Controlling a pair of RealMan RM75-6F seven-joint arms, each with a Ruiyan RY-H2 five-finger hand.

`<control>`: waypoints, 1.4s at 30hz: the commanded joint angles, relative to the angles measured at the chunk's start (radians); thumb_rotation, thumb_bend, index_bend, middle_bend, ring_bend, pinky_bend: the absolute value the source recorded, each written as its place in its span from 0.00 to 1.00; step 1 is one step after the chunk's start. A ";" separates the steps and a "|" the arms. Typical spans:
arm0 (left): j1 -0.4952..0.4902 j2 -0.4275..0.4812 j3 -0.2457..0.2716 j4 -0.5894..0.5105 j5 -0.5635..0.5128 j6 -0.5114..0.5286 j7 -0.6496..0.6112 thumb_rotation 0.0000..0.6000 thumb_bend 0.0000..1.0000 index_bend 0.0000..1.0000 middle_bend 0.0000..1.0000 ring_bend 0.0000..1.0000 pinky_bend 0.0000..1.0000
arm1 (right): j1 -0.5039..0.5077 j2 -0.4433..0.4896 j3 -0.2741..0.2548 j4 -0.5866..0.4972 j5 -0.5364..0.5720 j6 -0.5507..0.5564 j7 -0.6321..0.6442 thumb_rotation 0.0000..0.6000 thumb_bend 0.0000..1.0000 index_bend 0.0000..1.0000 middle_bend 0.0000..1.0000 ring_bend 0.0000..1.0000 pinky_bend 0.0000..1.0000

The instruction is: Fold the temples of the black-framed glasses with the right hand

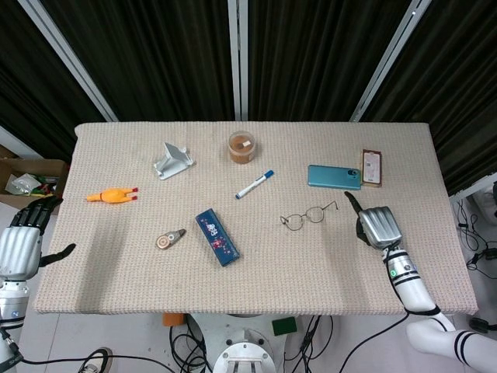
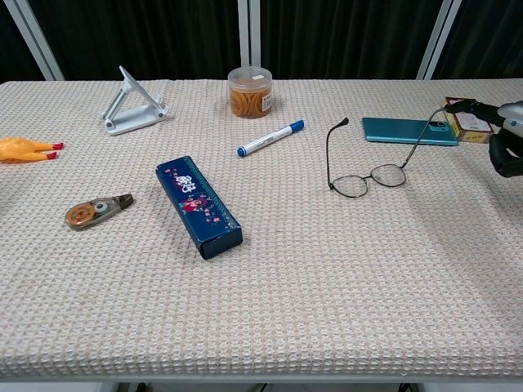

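The black-framed glasses [image 1: 304, 217] [image 2: 370, 178] stand lenses-down right of the table's middle, with both thin temples unfolded and sticking up. My right hand [image 1: 375, 225] [image 2: 507, 139] hovers just right of them and does not touch them. Its fingers are curled in on nothing, with one digit stretched out toward the far side. My left hand [image 1: 19, 249] hangs off the table's left edge with its fingers apart, holding nothing; the chest view does not show it.
A teal phone [image 1: 334, 176] and a small brown box [image 1: 371, 168] lie just behind the glasses and right hand. Further left are a blue marker [image 1: 255, 184], a jar [image 1: 242, 147], a blue pencil case [image 1: 217, 237], a phone stand [image 1: 172, 160], a correction tape [image 1: 168, 238] and a rubber chicken [image 1: 112, 195].
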 commanded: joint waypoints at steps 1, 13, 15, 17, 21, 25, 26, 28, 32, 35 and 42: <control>0.001 0.001 -0.001 0.002 -0.001 0.001 -0.003 1.00 0.02 0.17 0.15 0.14 0.23 | 0.022 -0.012 0.005 -0.003 0.001 -0.031 -0.018 1.00 1.00 0.00 0.92 0.87 0.93; 0.003 0.004 -0.002 -0.002 0.003 0.009 -0.001 1.00 0.02 0.17 0.15 0.14 0.23 | 0.080 -0.060 -0.004 -0.024 -0.004 -0.114 -0.069 1.00 1.00 0.00 0.92 0.87 0.93; 0.002 0.005 -0.003 -0.004 0.003 0.009 -0.001 1.00 0.02 0.17 0.15 0.14 0.23 | 0.085 -0.067 -0.011 -0.029 -0.005 -0.126 -0.078 1.00 1.00 0.00 0.92 0.87 0.93; 0.002 0.005 -0.003 -0.004 0.004 0.010 -0.001 1.00 0.02 0.17 0.15 0.14 0.23 | 0.090 -0.072 -0.019 -0.031 -0.003 -0.141 -0.086 1.00 1.00 0.00 0.92 0.87 0.93; 0.003 0.004 -0.002 -0.001 0.003 0.009 -0.004 1.00 0.01 0.17 0.15 0.14 0.23 | 0.103 -0.084 -0.028 -0.028 0.020 -0.185 -0.105 1.00 1.00 0.00 0.92 0.87 0.93; 0.005 0.004 -0.003 0.001 0.002 0.012 -0.007 1.00 0.02 0.17 0.15 0.14 0.23 | 0.119 -0.097 -0.024 -0.022 0.046 -0.221 -0.116 1.00 1.00 0.00 0.92 0.87 0.93; 0.005 0.005 -0.003 0.001 0.002 0.013 -0.008 1.00 0.01 0.17 0.15 0.14 0.23 | 0.125 -0.099 -0.023 -0.021 0.055 -0.233 -0.117 1.00 1.00 0.00 0.92 0.87 0.93; 0.006 0.005 -0.004 0.002 0.001 0.013 -0.010 1.00 0.01 0.17 0.15 0.14 0.23 | 0.135 -0.103 -0.018 -0.018 0.071 -0.253 -0.116 1.00 1.00 0.00 0.92 0.87 0.93; 0.005 0.005 -0.004 0.005 0.000 0.011 -0.012 1.00 0.01 0.17 0.15 0.14 0.23 | 0.145 -0.118 -0.006 -0.003 0.086 -0.261 -0.105 1.00 1.00 0.00 0.92 0.87 0.93; 0.005 0.006 -0.005 0.004 0.001 0.012 -0.012 1.00 0.01 0.17 0.15 0.14 0.23 | 0.148 -0.124 0.000 0.003 0.080 -0.252 -0.090 1.00 1.00 0.00 0.92 0.87 0.93; 0.008 0.009 -0.005 0.001 0.001 0.018 -0.011 1.00 0.01 0.17 0.15 0.14 0.23 | 0.121 -0.085 -0.003 -0.060 0.000 -0.137 -0.066 1.00 1.00 0.00 0.92 0.87 0.93</control>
